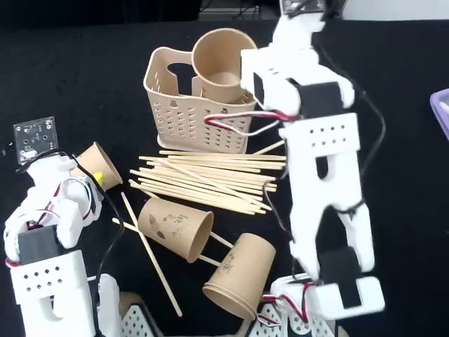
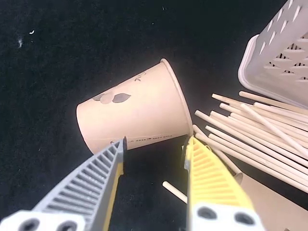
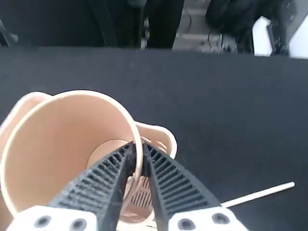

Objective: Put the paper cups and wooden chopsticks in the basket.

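I've got R gripper (image 3: 138,156) pinching cup (image 3: 57,139) by rim over basket (image 1: 179,116), prob for the drop. L gripper (image 2: 154,147) half open at tipped cup (image 2: 130,113), ready to grab; sticks (image 1: 210,175) piled by basket.

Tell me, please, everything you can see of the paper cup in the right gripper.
The paper cup is tan and plain inside, with a thin rolled rim and a round flat bottom visible through its open mouth. It is empty. It is tilted, mouth up, with its lower part down inside the basket; whether it rests on the basket's floor cannot be told. The right gripper is shut on its wall at the rim, one finger inside, one outside.
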`<state>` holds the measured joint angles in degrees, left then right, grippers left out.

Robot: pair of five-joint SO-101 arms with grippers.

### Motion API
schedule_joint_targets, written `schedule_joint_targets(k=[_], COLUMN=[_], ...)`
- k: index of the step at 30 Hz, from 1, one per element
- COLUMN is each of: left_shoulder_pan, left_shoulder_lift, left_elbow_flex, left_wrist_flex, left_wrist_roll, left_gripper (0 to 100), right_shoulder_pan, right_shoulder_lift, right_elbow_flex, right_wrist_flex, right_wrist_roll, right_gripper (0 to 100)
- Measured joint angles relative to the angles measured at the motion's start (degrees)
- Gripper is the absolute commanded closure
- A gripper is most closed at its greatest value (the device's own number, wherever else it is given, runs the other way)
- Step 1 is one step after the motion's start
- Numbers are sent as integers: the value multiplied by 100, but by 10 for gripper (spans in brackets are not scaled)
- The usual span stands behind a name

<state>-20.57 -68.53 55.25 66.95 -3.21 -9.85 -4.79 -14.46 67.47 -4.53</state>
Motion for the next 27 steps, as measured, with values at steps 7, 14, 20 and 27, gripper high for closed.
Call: schedule_joint_targets(k=[7,14,20,27], left_shoulder_pan=[0,0,0,0], left_shoulder_lift=[0,0,0,0], left_elbow_flex=[0,0,0,0], left_wrist_flex=[0,0,0,0], left_wrist_roll=[0,0,0,0], left_gripper=[785,785,785,784], right_shoulder_pan=[-9,-44,-105,-149], right_shoulder_lift=[220,-79,-668,-1029], right_elbow_flex=[-132,-993,-1363,484], right_wrist_flex=[97,1064,2857,3165], right_wrist_roll=[0,0,325,1908], right_gripper=[763,822,825,825])
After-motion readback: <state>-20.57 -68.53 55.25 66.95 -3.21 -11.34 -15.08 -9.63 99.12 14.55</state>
